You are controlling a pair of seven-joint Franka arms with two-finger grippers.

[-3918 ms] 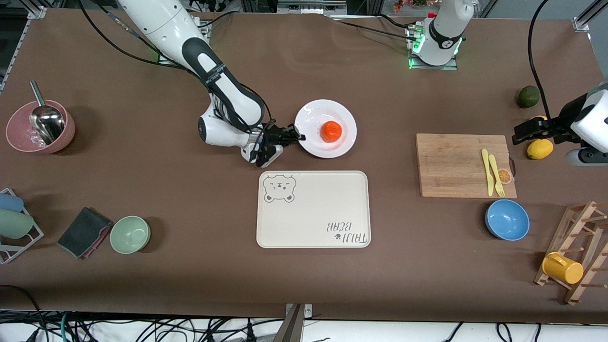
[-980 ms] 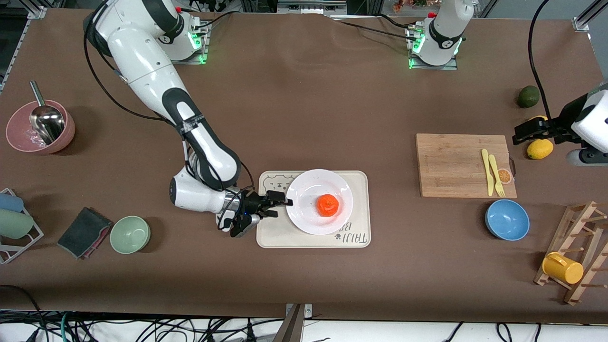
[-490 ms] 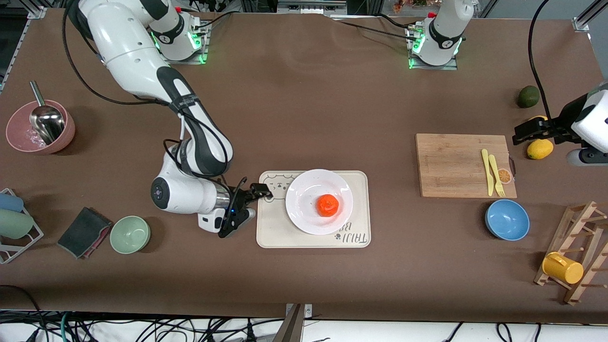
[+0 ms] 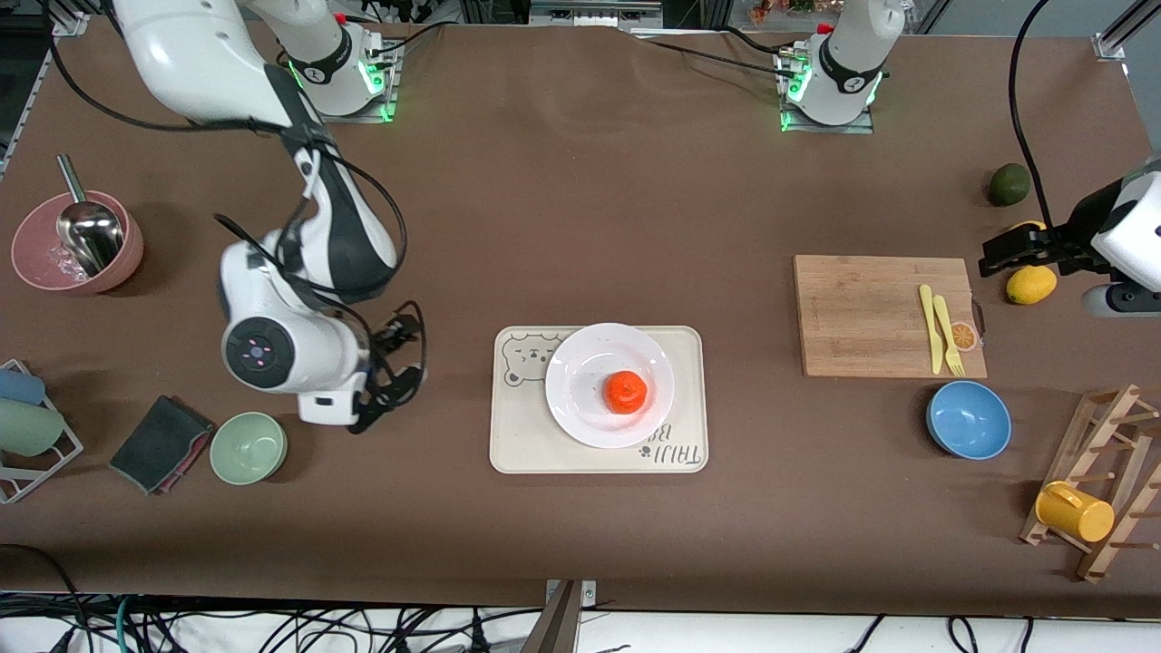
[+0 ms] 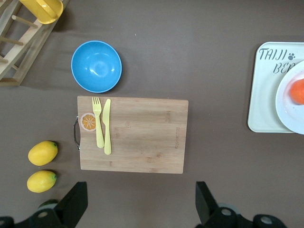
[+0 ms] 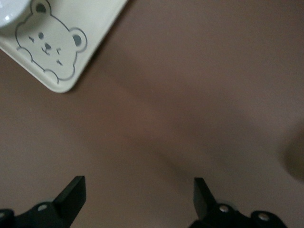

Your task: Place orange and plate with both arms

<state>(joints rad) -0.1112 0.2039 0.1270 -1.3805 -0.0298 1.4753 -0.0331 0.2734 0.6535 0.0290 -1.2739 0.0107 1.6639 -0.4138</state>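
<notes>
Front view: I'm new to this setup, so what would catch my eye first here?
The bright orange sitting on the white plate, which rests on the cream bear tray mid-table. Next, the big white right arm, its open end effector over bare table between the tray and the green bowl. The left end effector waits open above the lemons.

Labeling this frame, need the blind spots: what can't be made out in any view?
- Plate and orange: cut by the left wrist view's edge.
- Plate in right wrist view: only a sliver at the corner; orange out of frame.
- Third lemon: front view, mostly hidden under the left tool.
- Right tool: front view, partly hidden by its own wrist.
</notes>
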